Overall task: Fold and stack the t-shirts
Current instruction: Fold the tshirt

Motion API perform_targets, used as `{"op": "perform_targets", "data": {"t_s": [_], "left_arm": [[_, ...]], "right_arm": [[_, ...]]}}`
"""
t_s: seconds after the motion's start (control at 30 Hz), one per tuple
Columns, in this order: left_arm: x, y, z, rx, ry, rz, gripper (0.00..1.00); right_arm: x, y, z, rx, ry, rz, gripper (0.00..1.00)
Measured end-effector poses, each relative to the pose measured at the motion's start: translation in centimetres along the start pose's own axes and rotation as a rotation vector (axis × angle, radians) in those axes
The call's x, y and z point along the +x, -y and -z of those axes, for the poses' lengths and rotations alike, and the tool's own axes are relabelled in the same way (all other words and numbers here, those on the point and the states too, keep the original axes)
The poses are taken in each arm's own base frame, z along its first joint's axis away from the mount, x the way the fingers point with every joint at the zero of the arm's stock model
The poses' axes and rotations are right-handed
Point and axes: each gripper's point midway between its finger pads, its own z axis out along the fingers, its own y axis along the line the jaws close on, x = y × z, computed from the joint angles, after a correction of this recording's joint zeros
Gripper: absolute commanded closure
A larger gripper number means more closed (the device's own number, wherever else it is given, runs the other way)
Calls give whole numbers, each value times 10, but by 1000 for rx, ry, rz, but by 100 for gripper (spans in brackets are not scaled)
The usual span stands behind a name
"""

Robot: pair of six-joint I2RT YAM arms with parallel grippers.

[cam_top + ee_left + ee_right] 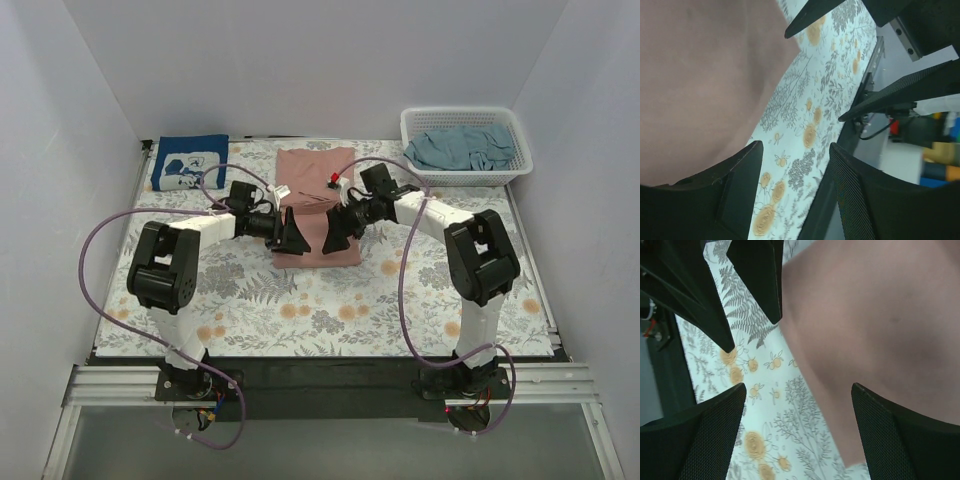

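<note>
The dusty-pink t-shirt [315, 190] lies folded lengthwise at the table's middle back, print not visible. It fills the left of the left wrist view [705, 80] and the upper right of the right wrist view [875, 315]. My left gripper [289, 232] is open and empty above the shirt's near left corner. My right gripper [336, 232] is open and empty above its near right edge. The navy t-shirt [190, 161] with white print lies folded at the back left. The grey-teal t-shirt [460, 149] lies crumpled in the basket.
The white lattice basket [513, 172] stands at the back right. The floral table cloth [300, 300] covers the table. White walls close in the left, back and right. Purple cables loop off both arms.
</note>
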Motion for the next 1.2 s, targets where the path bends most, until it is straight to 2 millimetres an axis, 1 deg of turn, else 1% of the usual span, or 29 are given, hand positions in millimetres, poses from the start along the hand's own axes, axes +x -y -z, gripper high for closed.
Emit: {"op": "perform_targets", "data": {"t_s": [0.1,0.2,0.27,0.3,0.53,0.67,0.77,0.83,0.87,0.9,0.97,1.0,1.03,1.1,1.13,1.2], "left_arm": [[26,-15,-11,14,-49,148,45],[51,-34,-16,-4,-83,257,44],[63,-45,-14,-9,-98,328,44],[66,-47,-12,10,-101,365,44],[63,-59,14,65,-43,454,44],[72,-57,22,78,-40,453,46],[79,-51,28,70,-48,421,46],[77,-42,34,65,-43,353,46],[74,-36,38,63,-36,305,47],[68,-29,43,56,-25,244,47],[51,-19,52,30,6,97,48],[41,-15,57,6,26,7,50],[31,-12,62,-24,45,-87,51],[16,-9,67,-92,73,-288,53],[11,-10,67,-135,73,-394,54],[13,-8,57,-182,45,-595,55]], "right_arm": [[36,3,-15,-40,-61,-156,9],[65,8,-24,-74,-93,-282,10],[67,12,-19,-91,-63,-326,11],[68,14,-16,-103,-48,-342,11],[76,11,-7,-135,11,-361,12],[80,7,2,-117,-5,-367,12],[83,1,14,-92,-33,-354,15],[80,-4,24,-71,-40,-313,20],[77,-7,30,-58,-39,-283,22],[73,-9,36,-41,-36,-244,26],[64,-10,47,2,-27,-148,32],[60,-9,52,33,-27,-80,39],[58,-6,55,60,-30,-21,41],[58,-2,58,110,-52,72,49],[58,0,57,130,-68,124,50],[62,3,52,164,-110,210,50]]}}
